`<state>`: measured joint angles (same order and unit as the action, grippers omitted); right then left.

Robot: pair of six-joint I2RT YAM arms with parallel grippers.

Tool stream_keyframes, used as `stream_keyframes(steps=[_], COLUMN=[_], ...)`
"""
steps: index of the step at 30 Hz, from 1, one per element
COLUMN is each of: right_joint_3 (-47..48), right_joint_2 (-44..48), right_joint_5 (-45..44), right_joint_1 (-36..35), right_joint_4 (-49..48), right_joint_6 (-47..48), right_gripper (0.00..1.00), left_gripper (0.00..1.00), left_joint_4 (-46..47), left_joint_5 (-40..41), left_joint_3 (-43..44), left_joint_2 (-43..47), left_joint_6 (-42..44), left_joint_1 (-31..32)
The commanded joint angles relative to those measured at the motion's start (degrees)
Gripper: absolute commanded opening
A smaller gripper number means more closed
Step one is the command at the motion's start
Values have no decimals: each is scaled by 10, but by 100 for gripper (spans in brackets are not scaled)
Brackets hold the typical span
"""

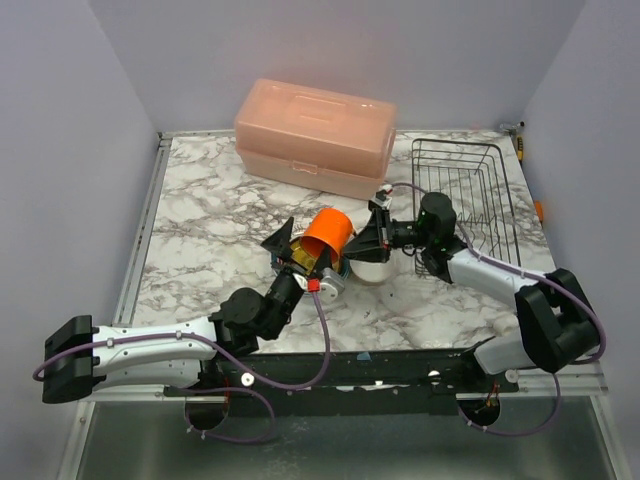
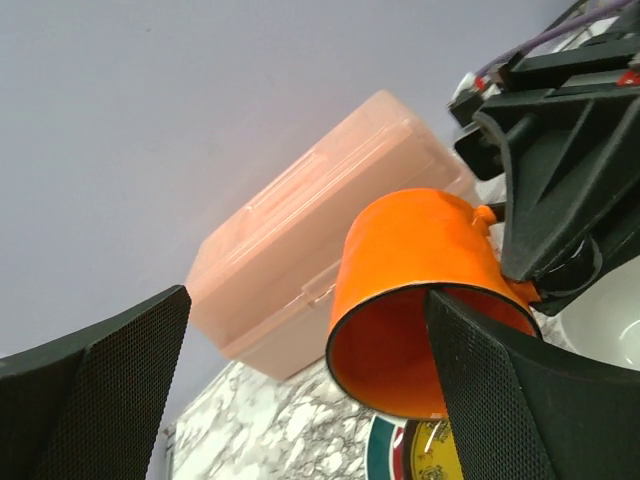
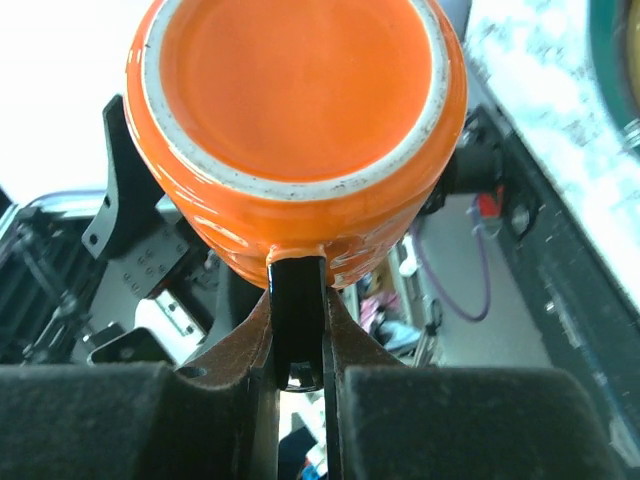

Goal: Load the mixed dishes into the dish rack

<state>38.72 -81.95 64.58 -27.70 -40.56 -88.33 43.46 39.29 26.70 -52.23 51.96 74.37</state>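
my right end effector [image 3: 298, 330] clenched on the handle of the orange mug [image 3: 300, 120], held tilted over a plate [image 2: 425, 452] at mid-bench [image 1: 200, 240], left of the dish rack [image 1: 470, 170]; my left end effector [image 2: 300, 390] released, fingers spread wide.

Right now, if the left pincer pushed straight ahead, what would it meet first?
The left pincer would likely hit the orange mug between its open fingers; beyond, the right pincer grips the handle.
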Motion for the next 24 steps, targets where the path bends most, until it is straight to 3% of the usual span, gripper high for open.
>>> stream_keyframes(steps=[1, 5, 7, 9, 14, 19, 22, 24], right_joint_3=[49, 158, 216, 248, 266, 267, 247, 238], right_joint_2=[21, 44, 57, 79, 150, 159, 144, 128], right_joint_5=[-112, -274, -392, -508, -725, -902, -971, -1003], right_joint_1=[7, 10, 10, 10, 10, 10, 11, 11], right_joint_4=[196, 483, 595, 650, 654, 607, 539, 495], right_joint_6=[168, 352, 429, 480, 615, 714, 771, 811], right_gripper=[1, 1, 1, 1, 1, 1, 1, 1], left_gripper=[99, 99, 99, 99, 99, 99, 99, 99], left_joint_4=[148, 232, 252, 252, 205, 121, -61, -200], left_joint_5=[44, 87, 96, 99, 91, 64, -19, -140], left_joint_3=[10, 16, 21, 24, 29, 39, 65, 88], left_joint_2=[0, -28, -40, -46, -38, -22, 10, 47], left_joint_6=[42, 103, 119, 122, 90, 18, -119, -220], left_joint_1=[5, 5, 4, 4, 5, 4, -3, -21])
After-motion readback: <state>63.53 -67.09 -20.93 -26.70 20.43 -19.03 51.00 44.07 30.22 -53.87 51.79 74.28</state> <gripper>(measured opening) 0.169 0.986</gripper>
